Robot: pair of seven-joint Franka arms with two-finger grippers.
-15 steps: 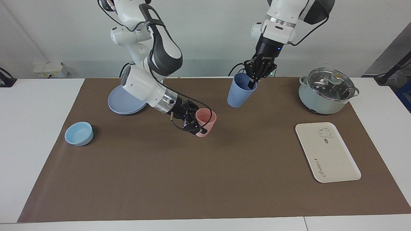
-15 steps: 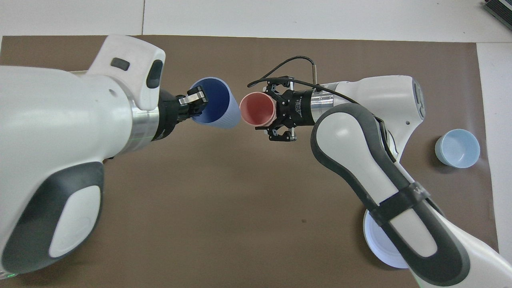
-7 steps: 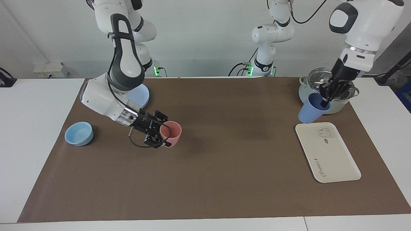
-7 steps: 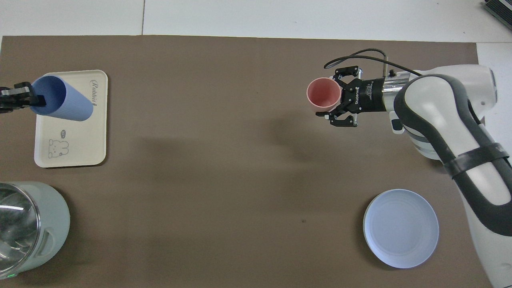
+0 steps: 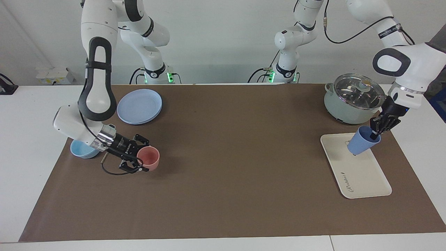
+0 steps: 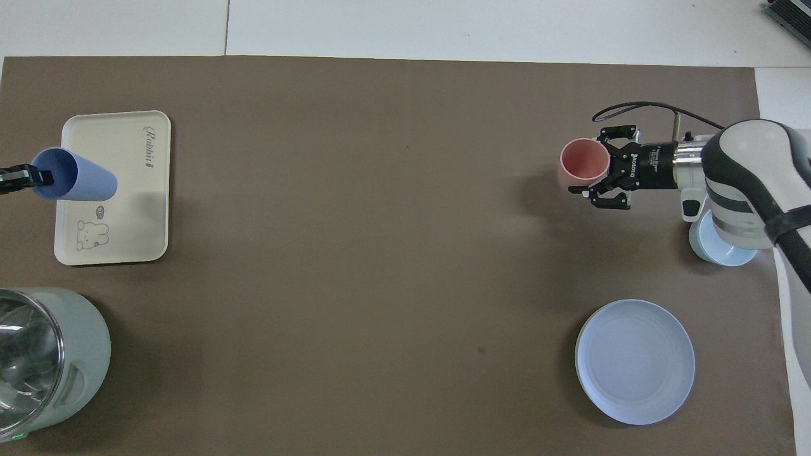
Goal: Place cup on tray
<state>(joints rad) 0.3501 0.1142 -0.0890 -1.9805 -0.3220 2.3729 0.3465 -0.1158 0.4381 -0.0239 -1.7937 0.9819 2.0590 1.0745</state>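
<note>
Gripping tilted cup [image 5: 360,144] over tray [image 5: 362,177], left gripper [image 5: 375,134], right gripper [image 5: 143,161] clamping pink cup [image 5: 149,157]

Two glossy white arms [image 5: 94,31] with dark grey panels, black grippers [image 5: 134,153] on silver wrists, black cables looping loose, green lights glowing at both bases [image 5: 156,77].

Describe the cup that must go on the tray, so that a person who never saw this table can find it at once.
Start at the lidded pot at the left arm's end of the table; just farther from the robots lies the cream tray. The cup hangs tilted over that tray, pinched at its rim by the left gripper. It is periwinkle blue, unlike the pink cup in the right gripper.
</note>
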